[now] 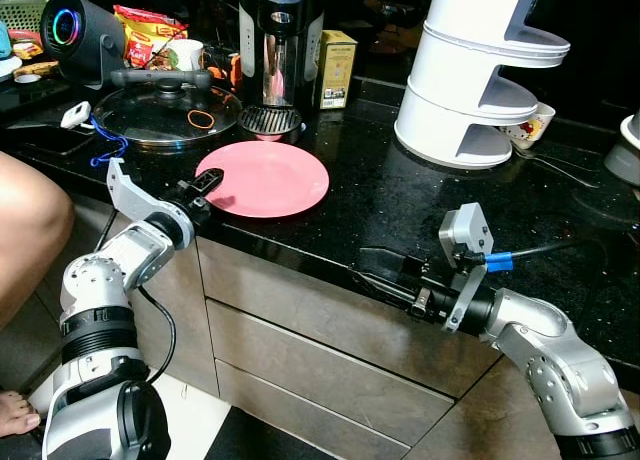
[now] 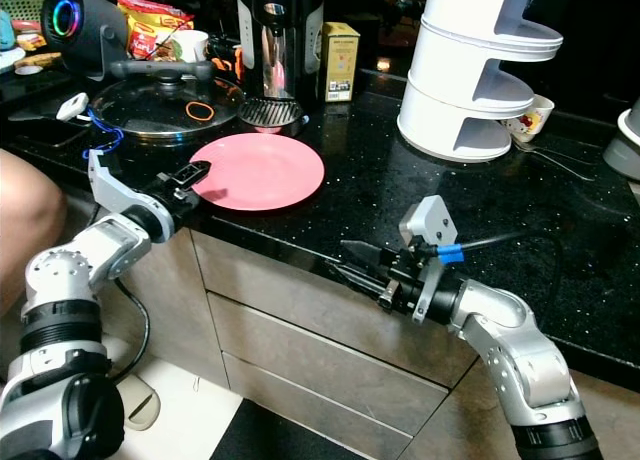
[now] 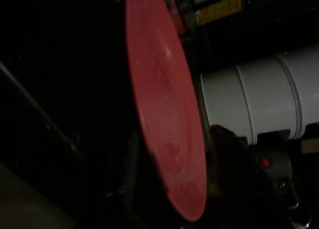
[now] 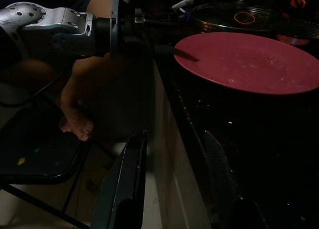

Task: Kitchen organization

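A pink plate (image 1: 263, 178) lies flat near the front edge of the black counter (image 1: 400, 210), with a glass lid (image 1: 165, 110) just behind it on the robot's left and a white tiered rack (image 1: 480, 70) well to its right. The left gripper (image 1: 205, 183) is at the plate's near-left rim, its fingers set wide apart, one above and one below the rim; a firm grip cannot be confirmed. The plate extends away from those fingers toward the middle of the counter. The right gripper (image 1: 385, 270) hovers at the counter's front edge, well apart from the plate, fingers parted and empty. The left arm is plainly nearer for any lift. A person's bare foot (image 4: 77, 124) stands on the floor beside the robot.
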`<state>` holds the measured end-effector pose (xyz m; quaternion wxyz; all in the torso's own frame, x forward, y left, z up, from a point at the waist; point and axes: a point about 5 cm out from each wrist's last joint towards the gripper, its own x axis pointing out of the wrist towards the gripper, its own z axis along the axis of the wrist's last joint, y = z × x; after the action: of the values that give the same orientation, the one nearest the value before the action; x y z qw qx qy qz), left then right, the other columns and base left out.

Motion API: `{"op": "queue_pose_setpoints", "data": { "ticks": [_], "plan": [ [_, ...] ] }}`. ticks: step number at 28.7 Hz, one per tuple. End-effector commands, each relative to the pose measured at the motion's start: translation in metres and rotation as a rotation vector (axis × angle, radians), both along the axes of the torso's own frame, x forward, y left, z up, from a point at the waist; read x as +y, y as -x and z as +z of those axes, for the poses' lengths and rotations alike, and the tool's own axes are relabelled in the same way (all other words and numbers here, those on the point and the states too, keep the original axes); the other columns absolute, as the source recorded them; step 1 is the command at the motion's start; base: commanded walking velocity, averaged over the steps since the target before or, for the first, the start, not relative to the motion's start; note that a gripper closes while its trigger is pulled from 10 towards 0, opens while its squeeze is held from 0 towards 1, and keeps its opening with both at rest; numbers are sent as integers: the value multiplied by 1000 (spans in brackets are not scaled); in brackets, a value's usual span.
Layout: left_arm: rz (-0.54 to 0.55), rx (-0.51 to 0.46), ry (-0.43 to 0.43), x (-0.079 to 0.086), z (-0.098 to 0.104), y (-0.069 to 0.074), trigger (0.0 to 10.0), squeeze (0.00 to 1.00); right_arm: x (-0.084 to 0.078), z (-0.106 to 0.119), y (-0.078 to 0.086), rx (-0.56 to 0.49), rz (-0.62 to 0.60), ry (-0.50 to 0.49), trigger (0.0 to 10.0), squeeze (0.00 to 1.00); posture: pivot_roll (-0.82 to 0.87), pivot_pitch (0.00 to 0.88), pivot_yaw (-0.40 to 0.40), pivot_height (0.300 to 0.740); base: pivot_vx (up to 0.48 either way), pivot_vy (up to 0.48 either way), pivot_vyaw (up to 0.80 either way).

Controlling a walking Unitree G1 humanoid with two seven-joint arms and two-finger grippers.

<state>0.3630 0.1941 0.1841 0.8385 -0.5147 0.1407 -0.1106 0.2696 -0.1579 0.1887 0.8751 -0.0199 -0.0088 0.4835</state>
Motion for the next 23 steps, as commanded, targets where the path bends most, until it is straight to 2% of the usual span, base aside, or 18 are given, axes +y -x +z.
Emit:
{"op": "queue_pose_setpoints", "data": {
  "ticks": [1,12,19,23],
  "plan": [
    [-29,70,-7,-5,-15,2,0,0,0,1,1,1,0,18,10000,0,-86,0,-82,740,0,0,0],
    [1,112,-21,-1,-28,6,0,0,-1,2,1,-3,-7,18,10000,0,-87,0,-81,740,0,0,0],
    [8,115,-21,-1,-29,7,0,0,-1,2,0,-4,-9,16,10000,0,-83,0,-84,740,0,0,0],
    [34,48,-20,-2,-19,6,0,0,-3,5,-5,-25,-52,-26,10000,0,-79,0,-85,740,0,0,0]
  ]
}}
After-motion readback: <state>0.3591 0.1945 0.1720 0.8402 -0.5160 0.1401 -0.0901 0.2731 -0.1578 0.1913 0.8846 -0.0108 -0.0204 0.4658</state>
